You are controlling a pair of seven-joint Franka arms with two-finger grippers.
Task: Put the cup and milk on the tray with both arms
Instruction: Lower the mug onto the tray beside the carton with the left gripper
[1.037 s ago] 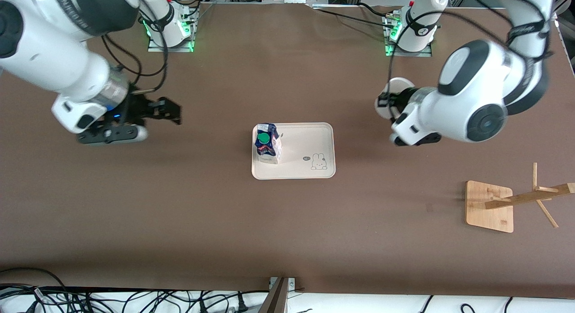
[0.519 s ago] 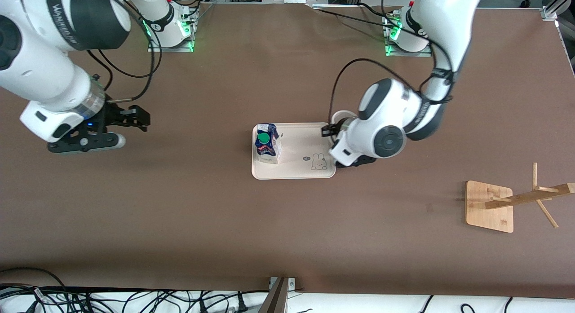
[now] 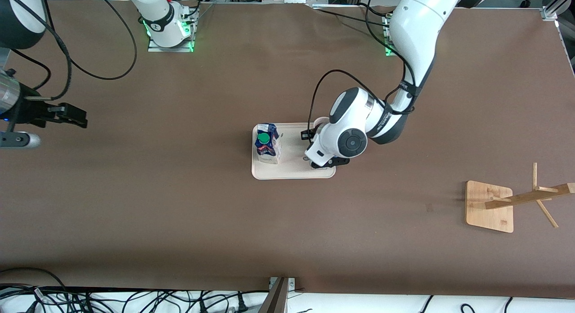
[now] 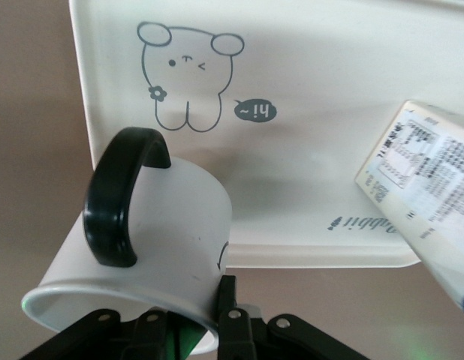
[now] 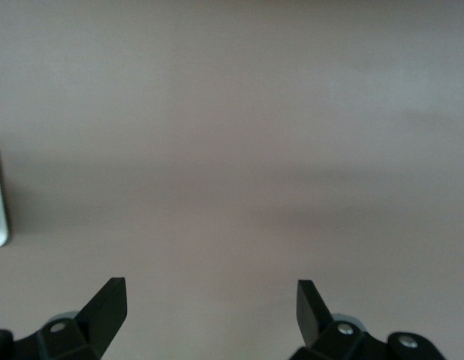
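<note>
The cream tray (image 3: 292,170) lies mid-table, with its bunny drawing showing in the left wrist view (image 4: 307,90). The milk (image 3: 267,142) stands upright on the tray at the end toward the right arm; its side shows in the left wrist view (image 4: 431,195). My left gripper (image 3: 314,140) is shut on the rim of the white cup (image 4: 172,225) and holds it over the tray's end toward the left arm. The cup's black handle (image 4: 116,199) faces the camera. In the front view only the cup's rim (image 3: 320,121) shows past the wrist. My right gripper (image 3: 76,116) is open and empty over bare table at the right arm's end, as its wrist view (image 5: 209,300) shows.
A bamboo stand (image 3: 489,206) with a leaning post and pegs is at the left arm's end, nearer the front camera than the tray. Cables lie along the table's front edge.
My left arm has carried the cup from the left arm's end to over the tray. My right arm has drawn away toward its own end of the table.
</note>
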